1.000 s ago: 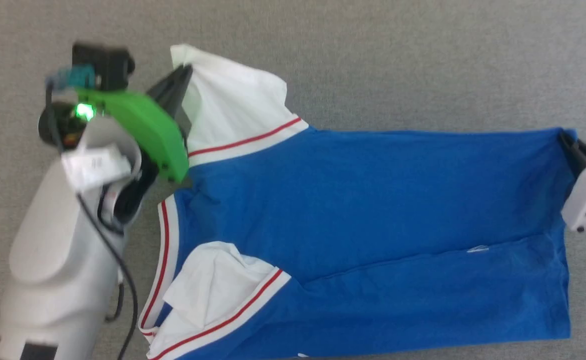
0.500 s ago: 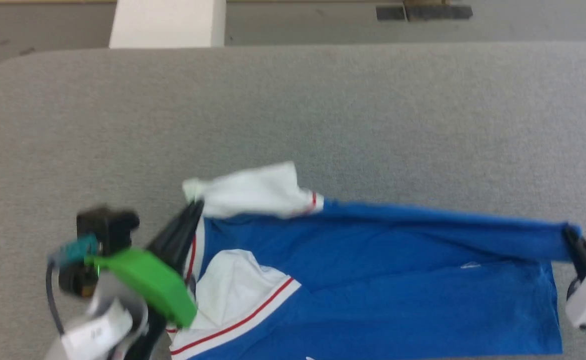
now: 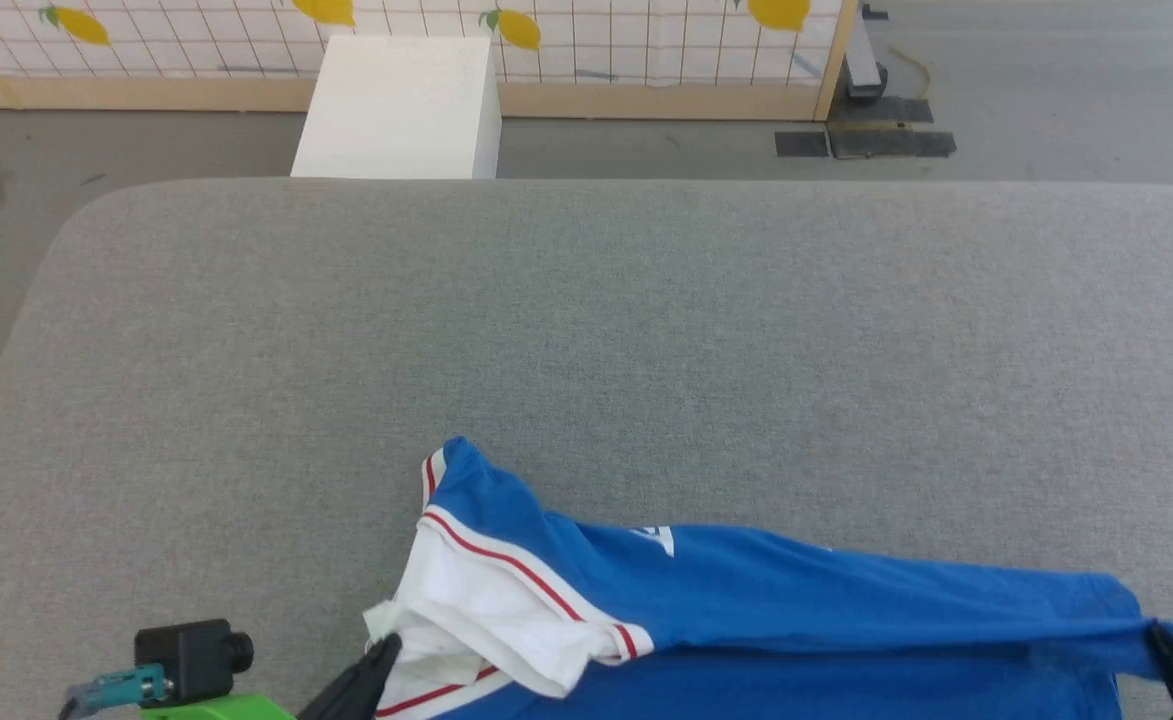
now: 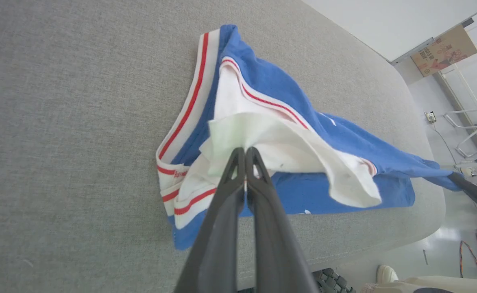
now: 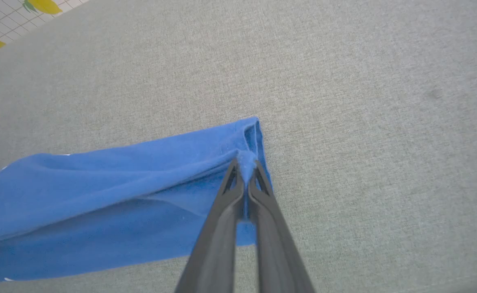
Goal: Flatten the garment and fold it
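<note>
The garment (image 3: pixel 776 610), a royal-blue T-shirt with white sleeves and red stripes, lies bunched along the near edge of the grey padded table (image 3: pixel 586 330). My left gripper (image 4: pixel 245 151) is shut on a white sleeve of the garment (image 4: pixel 262 134), whose striped neckband (image 4: pixel 189 101) rests on the table. Its dark fingers (image 3: pixel 361 680) poke up at the bottom left of the head view. My right gripper (image 5: pixel 245 162) is shut on a blue corner of the garment (image 5: pixel 100 191) at the hem end, seen at the lower right (image 3: pixel 1168 648) of the head view. The cloth hangs stretched between both grippers.
A white box (image 3: pixel 401 110) stands on the floor beyond the table's far edge, before a tiled wall with lemon pictures (image 3: pixel 516 25). A person's shoe (image 4: pixel 386 273) shows on the floor past the table's near edge. The far half of the table is bare grey fabric.
The head camera has tilted up, bringing the far table edge, box and wall into view. Both grippers have carried the top edge toward the near side, folding the garment into a narrower band.
</note>
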